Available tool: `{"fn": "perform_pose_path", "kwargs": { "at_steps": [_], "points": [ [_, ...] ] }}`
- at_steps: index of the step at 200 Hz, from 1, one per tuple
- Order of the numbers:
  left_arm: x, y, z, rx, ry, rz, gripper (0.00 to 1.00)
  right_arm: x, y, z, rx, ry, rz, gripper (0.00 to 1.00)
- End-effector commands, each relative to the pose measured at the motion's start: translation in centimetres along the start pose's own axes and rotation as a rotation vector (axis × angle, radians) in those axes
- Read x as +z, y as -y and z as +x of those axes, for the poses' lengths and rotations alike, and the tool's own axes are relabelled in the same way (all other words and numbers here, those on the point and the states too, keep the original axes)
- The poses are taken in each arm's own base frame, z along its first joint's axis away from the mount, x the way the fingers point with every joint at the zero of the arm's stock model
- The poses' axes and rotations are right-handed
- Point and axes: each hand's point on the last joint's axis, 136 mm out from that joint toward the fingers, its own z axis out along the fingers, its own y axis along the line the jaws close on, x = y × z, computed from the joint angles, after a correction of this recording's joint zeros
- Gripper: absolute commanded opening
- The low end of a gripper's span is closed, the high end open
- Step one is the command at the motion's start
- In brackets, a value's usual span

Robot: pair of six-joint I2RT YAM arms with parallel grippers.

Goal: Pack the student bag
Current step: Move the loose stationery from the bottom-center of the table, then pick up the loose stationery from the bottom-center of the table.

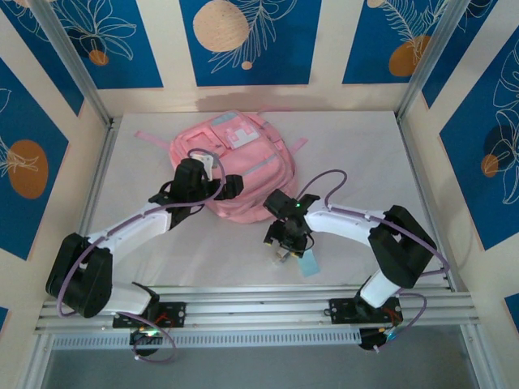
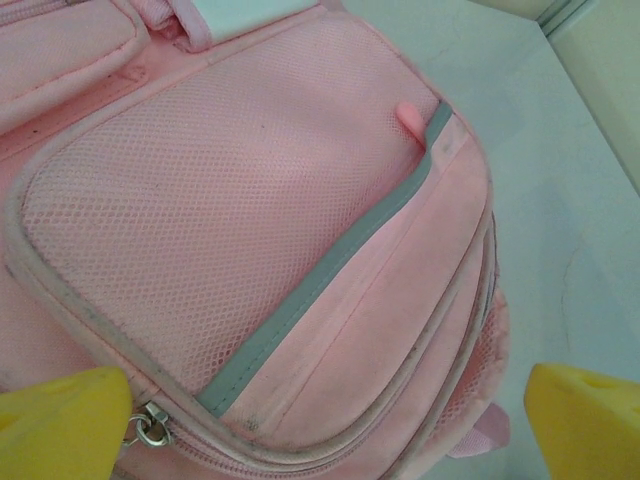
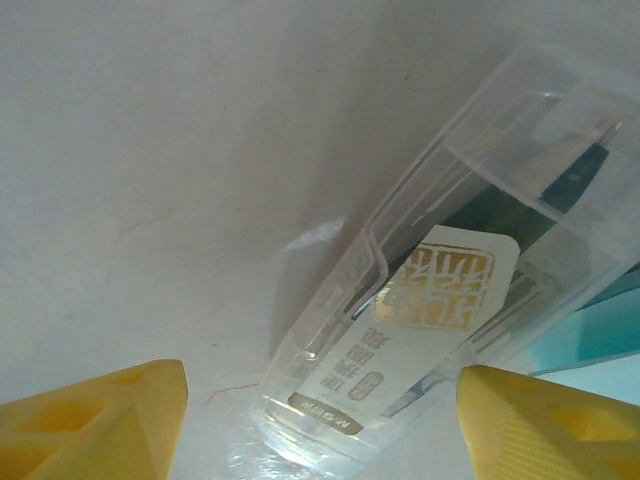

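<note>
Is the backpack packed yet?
Not yet. Nothing looks packed: the student bag lies on the table, its front zip looking shut. In hand: the open right gripper straddles a clear case on the table, not gripping it; the open left gripper hovers over the bag. Left: opening it, loading the case.

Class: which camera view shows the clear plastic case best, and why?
Right wrist. The case lies close up, its gold-and-white label plain. The top view has it tiny, half hidden under the right claw. The left wrist view faces the bag.
</note>
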Motion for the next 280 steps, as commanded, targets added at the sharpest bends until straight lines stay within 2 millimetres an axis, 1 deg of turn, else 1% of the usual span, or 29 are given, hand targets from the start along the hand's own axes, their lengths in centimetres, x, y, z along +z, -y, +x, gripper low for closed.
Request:
{"fn": "perform_pose_path", "kwargs": {
  "at_steps": [1, 19, 31, 43, 56, 67, 78, 90, 106, 123, 146, 177, 203, 216, 234, 255, 264, 280],
  "points": [
    [-0.6, 0.7, -0.6, -0.001, 0.025, 0.039, 1.00, 1.3, 0.3, 0.1, 0.046, -0.024, 0.027, 0.73],
    [-0.5, 0.6, -0.5, 0.000, 0.027, 0.040, 1.00, 1.6, -0.6, -0.8, 0.008, 0.000, -0.016, 0.72],
    [-0.5, 0.7, -0.5, 0.000, 0.027, 0.041, 1.00, 1.5, -1.9, -1.5, -0.063, 0.028, -0.060, 0.70],
    [-0.4, 0.7, -0.4, -0.001, 0.024, 0.045, 1.00, 1.2, -2.5, -2.0, -0.129, 0.054, -0.049, 0.69],
    [-0.5, 0.8, -0.4, -0.002, 0.021, 0.048, 1.00, 0.3, -2.6, -2.3, -0.191, 0.081, -0.006, 0.69],
    [-0.6, 0.8, -0.4, 0.001, 0.022, 0.048, 1.00, -0.5, -2.3, -2.2, -0.224, 0.099, 0.038, 0.69],
    [-0.6, 0.6, -0.3, -0.001, 0.023, 0.044, 1.00, -1.1, -1.6, -1.9, -0.209, 0.099, 0.080, 0.69],
    [-0.6, 0.6, -0.4, -0.003, 0.027, 0.044, 1.00, -1.3, -1.3, -1.2, -0.175, 0.076, 0.088, 0.70],
    [-0.4, 0.7, -0.4, -0.008, 0.026, 0.048, 1.00, -0.8, -1.2, -0.3, -0.126, 0.040, 0.074, 0.72],
    [-0.3, 0.7, -0.2, -0.011, 0.019, 0.048, 1.00, -0.1, -0.7, 0.0, -0.081, 0.030, 0.089, 0.74],
    [-0.4, 0.7, -0.2, -0.007, 0.015, 0.046, 1.00, 0.5, 0.1, -0.6, -0.043, 0.045, 0.115, 0.77],
    [-0.3, 0.5, -0.2, -0.007, 0.015, 0.041, 1.00, 1.2, -0.5, -1.8, -0.025, 0.070, 0.091, 0.78],
    [-0.2, 0.4, 0.1, 0.000, 0.004, 0.037, 1.00, 2.6, -0.6, -2.4, -0.004, 0.048, 0.078, 0.77],
    [-0.2, 0.4, 0.2, 0.011, -0.001, 0.037, 1.00, 3.0, -0.6, -2.5, 0.003, 0.042, 0.068, 0.74],
    [-0.2, 0.4, 0.2, 0.034, -0.009, 0.031, 0.98, 2.9, -0.6, -2.7, 0.004, 0.053, 0.056, 0.67],
    [-0.1, 0.5, 0.0, 0.085, -0.020, 0.026, 0.95, 2.6, -0.5, -2.8, 0.005, 0.068, 0.043, 0.52],
    [0.1, 0.5, 0.0, 0.111, -0.031, 0.023, 0.93, 2.4, -0.5, -3.0, 0.005, 0.074, 0.032, 0.47],
    [0.6, 0.6, -0.1, 0.165, -0.055, 0.008, 0.92, 2.0, -0.3, -3.2, 0.003, 0.081, 0.021, 0.46]
  ]
}}
